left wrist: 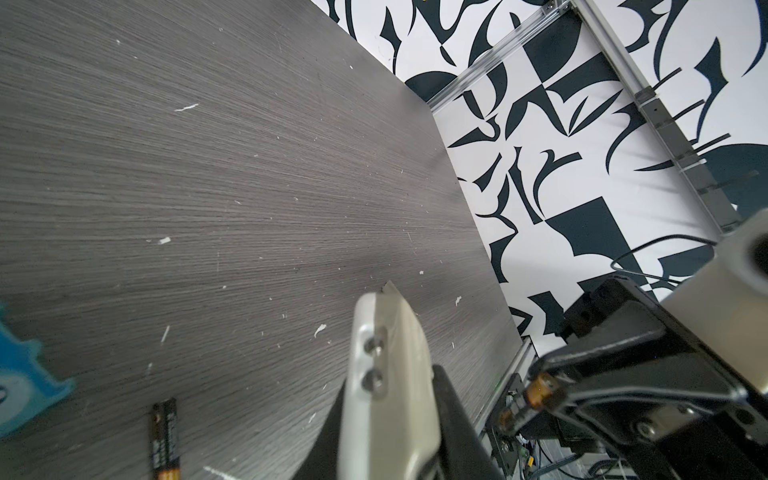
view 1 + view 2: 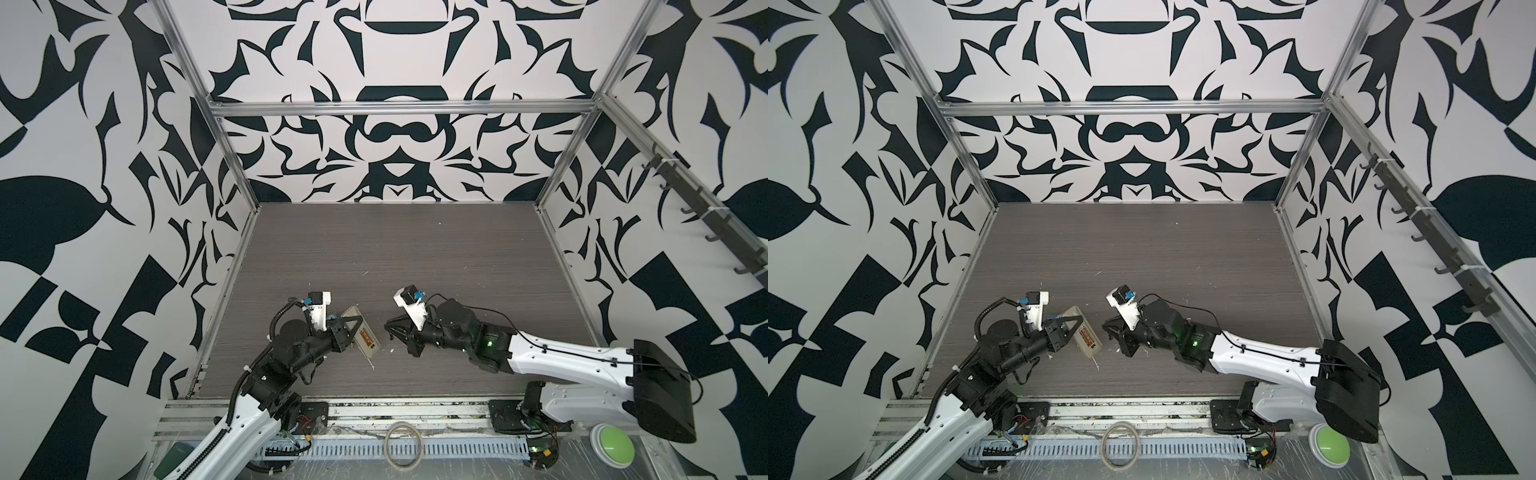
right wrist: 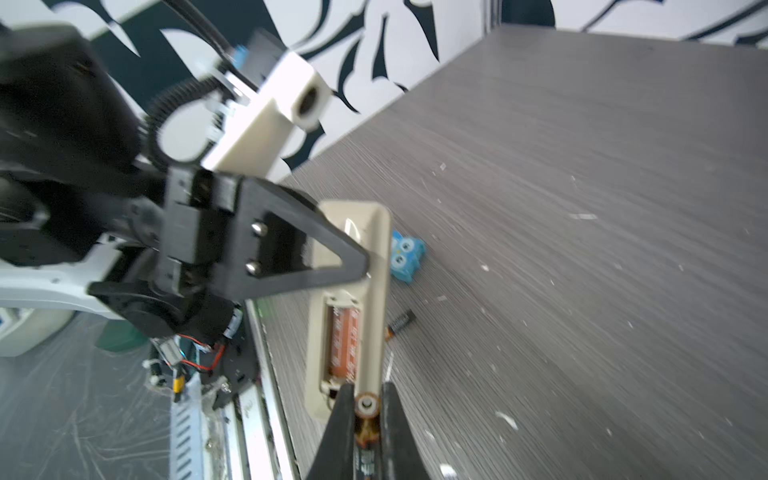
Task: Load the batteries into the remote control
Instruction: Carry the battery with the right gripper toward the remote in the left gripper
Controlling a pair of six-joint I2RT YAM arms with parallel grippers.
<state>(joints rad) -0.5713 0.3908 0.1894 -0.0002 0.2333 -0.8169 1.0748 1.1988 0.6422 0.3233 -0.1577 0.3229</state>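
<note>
My left gripper (image 2: 353,329) is shut on the remote control (image 2: 362,332), a slim cream-white handset held tilted above the table near the front left, in both top views (image 2: 1086,337). Its back faces up with the battery bay open, and an orange-brown patch shows inside. In the left wrist view the remote (image 1: 386,374) sits edge-on between the black fingers. My right gripper (image 3: 368,409) is shut on a battery (image 3: 368,404), whose coppery end points at the bay's near end, a little apart from it. A second battery (image 3: 401,323) lies on the table beyond the remote (image 3: 376,316).
A blue googly-eyed toy (image 3: 405,255) lies on the table beside the loose battery (image 1: 164,436). Thin white scraps are scattered over the grey wood table (image 2: 415,257). Patterned walls close three sides. A green button (image 2: 613,442) and a tape ring (image 2: 404,451) sit past the front rail.
</note>
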